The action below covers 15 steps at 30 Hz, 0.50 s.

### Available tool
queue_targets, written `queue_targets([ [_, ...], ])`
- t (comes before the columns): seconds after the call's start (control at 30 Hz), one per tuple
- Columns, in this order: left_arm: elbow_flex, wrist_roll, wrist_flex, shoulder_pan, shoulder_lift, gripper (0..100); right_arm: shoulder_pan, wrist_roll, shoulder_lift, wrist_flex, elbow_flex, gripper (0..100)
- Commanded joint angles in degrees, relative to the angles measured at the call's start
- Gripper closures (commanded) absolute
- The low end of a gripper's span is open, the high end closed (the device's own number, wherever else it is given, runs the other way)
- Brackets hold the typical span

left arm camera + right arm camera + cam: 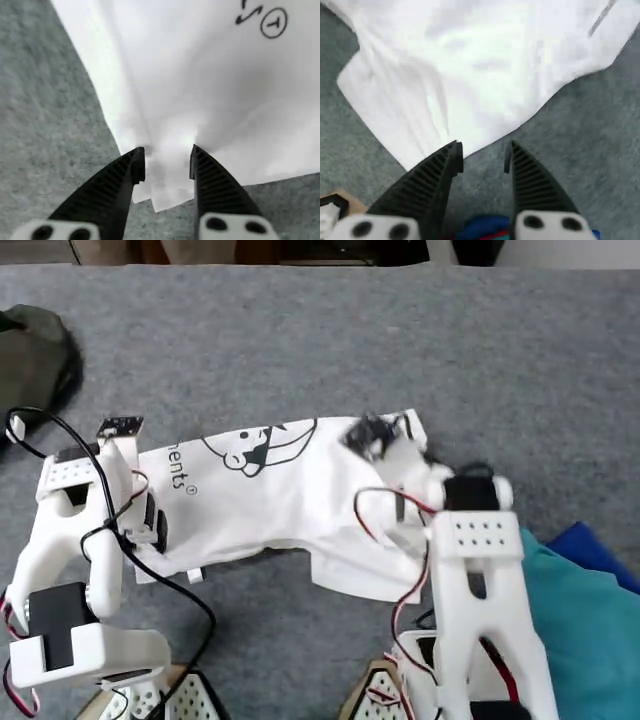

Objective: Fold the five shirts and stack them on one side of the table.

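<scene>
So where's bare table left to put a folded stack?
Free: the far strip of table beyond the white shirt, right of the dark green garment. Crowded: the near right corner, where the teal shirt and blue shirt lie.

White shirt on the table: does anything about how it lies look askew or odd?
Yes. The white shirt lies slanted and rumpled, outline uneven, not neatly folded. The open left gripper straddles one corner.

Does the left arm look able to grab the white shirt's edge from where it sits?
Probably yes. The left gripper is open with the white shirt edge lying between its fingers, and nothing covers the cloth there.
</scene>
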Motion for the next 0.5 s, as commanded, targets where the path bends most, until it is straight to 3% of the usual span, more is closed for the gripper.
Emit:
queue_targets([
  [0.0, -5.2, 1.6, 1.0, -1.8, -2.2, 85, -5.9, -3.1, 7.9, 0.3, -10.3, 98.5],
  [0.23, -7.4, 3.4, 1.5, -3.3, -5.4, 84, -14.9, -8.6, 30.6, -7.3, -18.6, 99.3],
  [0.47, -5.4, 6.2, 1.1, -3.3, -8.4, 84, -16.2, -8.3, 40.0, -11.2, -16.0, 99.4],
])
